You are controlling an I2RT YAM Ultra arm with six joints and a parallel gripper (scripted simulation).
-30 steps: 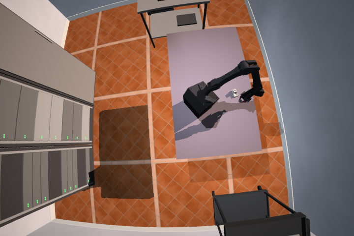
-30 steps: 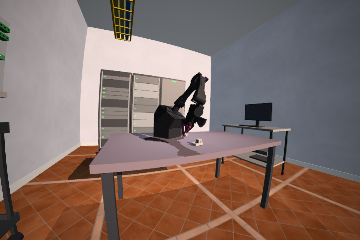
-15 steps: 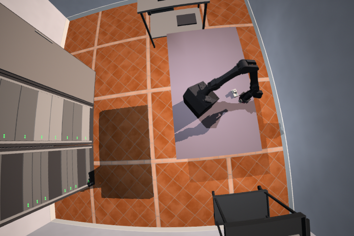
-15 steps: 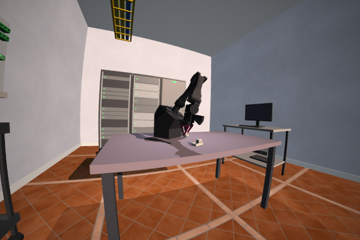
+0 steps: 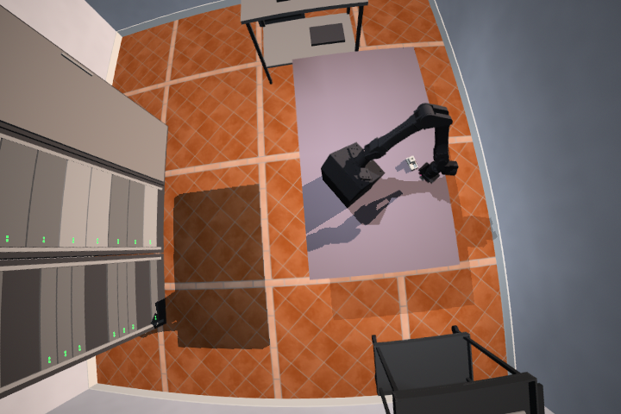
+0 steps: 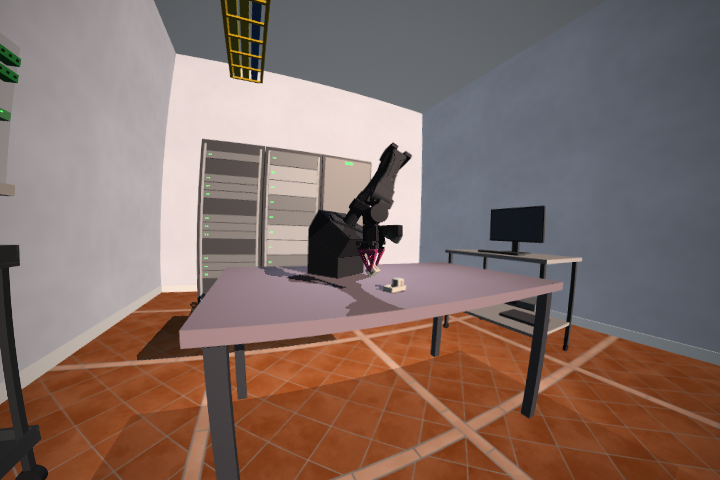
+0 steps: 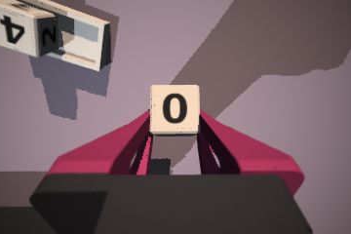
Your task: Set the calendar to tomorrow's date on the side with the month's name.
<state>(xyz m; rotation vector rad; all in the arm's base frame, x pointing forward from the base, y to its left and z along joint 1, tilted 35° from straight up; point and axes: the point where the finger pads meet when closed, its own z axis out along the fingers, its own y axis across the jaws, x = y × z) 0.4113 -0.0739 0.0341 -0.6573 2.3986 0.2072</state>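
Observation:
My gripper point(image 7: 175, 117) is shut on a cream cube point(image 7: 175, 109) whose face toward the wrist camera shows a 0. It holds the cube just above the pale table. The cream tray point(image 7: 81, 36) lies at the upper left of the wrist view, with the other cube point(image 7: 24, 33) standing in it; that cube shows a 4 and a 2, both upside down from here. In the overhead view the tray point(image 5: 410, 163) sits just left of the gripper point(image 5: 426, 174). In the side view the tray point(image 6: 395, 288) lies in front of the gripper point(image 6: 371, 270).
The arm's black base point(image 5: 352, 172) stands on the table to the left of the tray. A side desk with a monitor point(image 6: 516, 225) stands beyond the table's far end. A black cart point(image 5: 448, 371) stands on the floor near the other end.

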